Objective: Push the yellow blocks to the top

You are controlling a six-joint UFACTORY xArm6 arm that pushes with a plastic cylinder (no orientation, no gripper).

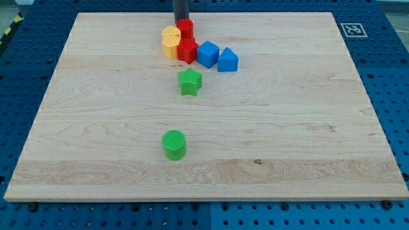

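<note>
We hold our rod upright near the desk's top edge, my tip just behind the red cylinder. It has no jaws. The yellow blocks sit beside the red ones.

Counted on board: eight blocks in all.
Yellow: two, a cylinder and another yellow block, shape unclear.
Red: two, a cylinder and a red block, shape unclear.
Blue: two, a cube and a blue block with peaked top.
Green: two, a star and a green cylinder.
Rod: one.
</note>
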